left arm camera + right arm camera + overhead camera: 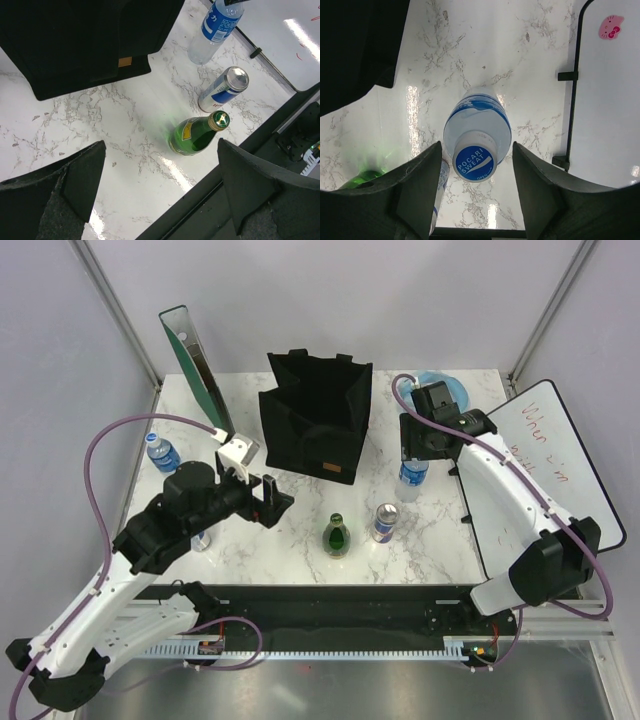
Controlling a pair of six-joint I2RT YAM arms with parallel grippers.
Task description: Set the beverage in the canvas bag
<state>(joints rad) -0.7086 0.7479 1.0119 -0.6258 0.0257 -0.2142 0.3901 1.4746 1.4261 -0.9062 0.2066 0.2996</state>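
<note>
**Q:** so where's the drink right now, and have you got hold of it?

**A:** Nope, nothing gripped. The Pocari Sweat bottle (pixel 476 125) stands upright on the marble surface (pixel 290 545), blue cap on, off the right side of the canvas bag (pixel 315 415) and a bit nearer to me. It's close to the bag but not touching it. My right end effector (pixel 415 452) is directly over it. In my right wrist view the fingers (pixel 420 190) sit spread on either side of the cap, with a gap showing on both sides, so no clamp. I can't tell whether the tips are down level with the cap or above it.

**Q:** and the bag?

**A:** It's at the back middle of the surface, black and boxy, sides upright, mouth open to the top, with the tan label patch on the face turned toward me.

**Q:** other arm doing anything?

**A:** My left end effector (pixel 160 165) is spread wide and empty, hovering over the near left part of the surface, in front of the bag.

**Q:** what else is around?

**A:** A green glass bottle (pixel 338 535) and a blue-and-silver can (pixel 385 523) stand side by side in front of the bag, with the can nearer the Pocari. A whiteboard (pixel 555 455) lies just right of the drink, and another small water bottle (pixel 163 453) stands at the far left edge.
</note>
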